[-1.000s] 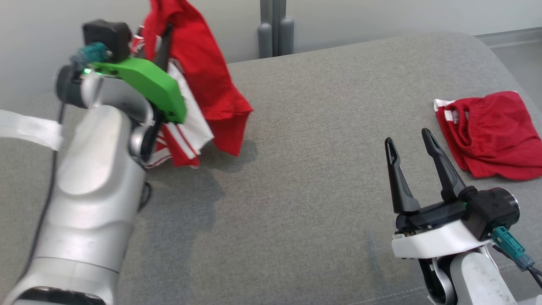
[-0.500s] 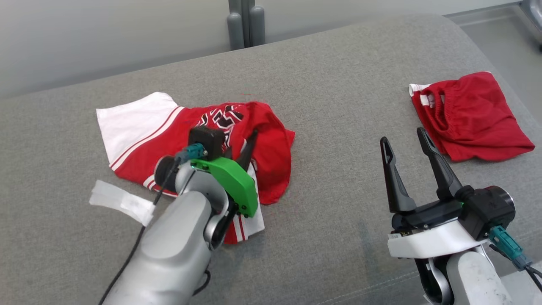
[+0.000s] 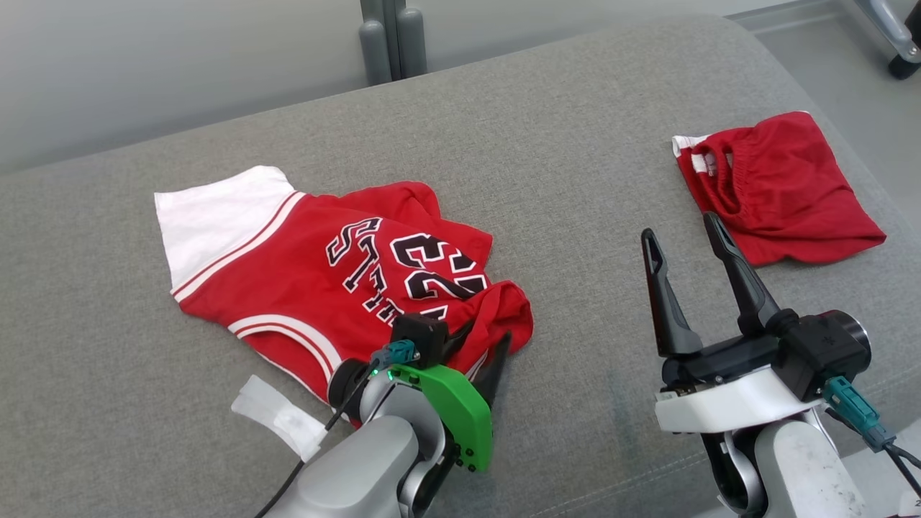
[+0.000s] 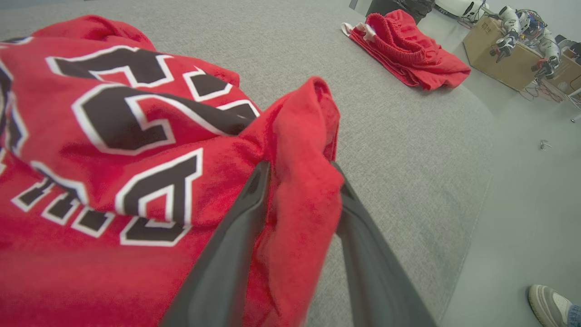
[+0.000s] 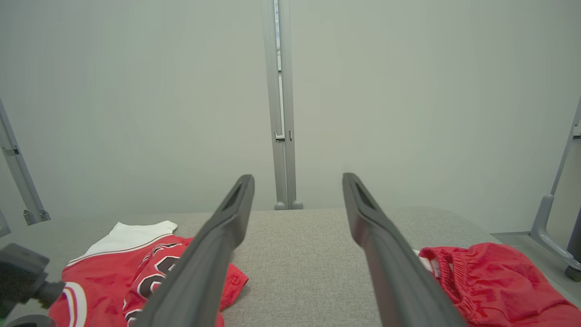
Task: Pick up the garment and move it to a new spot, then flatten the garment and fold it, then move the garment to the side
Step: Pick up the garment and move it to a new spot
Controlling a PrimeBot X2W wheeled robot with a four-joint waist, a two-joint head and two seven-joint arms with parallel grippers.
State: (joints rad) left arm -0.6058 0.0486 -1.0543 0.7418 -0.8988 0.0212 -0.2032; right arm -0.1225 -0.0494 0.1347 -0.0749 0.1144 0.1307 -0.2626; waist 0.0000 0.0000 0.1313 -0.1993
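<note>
A red basketball jersey (image 3: 309, 273) with a white side and black numbers is laid on the grey padded worktop (image 3: 575, 180), on the robot's left half. Most of it is spread out, but the corner nearest the robot is bunched up and folded over. The left claw (image 3: 488, 331) is held low at that corner. Its fingers are seen parted in the left wrist view, and a thick fold of red cloth is caught loosely between them. The right claw (image 3: 678, 225) is held wide open above bare worktop, and nothing is gripped by it. A pair of red shorts (image 3: 777, 187) is left well apart, at the far right. The step of putting the jersey down in its new spot seems to be nearly done. Next, the left claw should be pulled back so the fold is freed. Then the bunched corner must be tugged out flat, and care is needed so the cloth is not dragged along.
</note>
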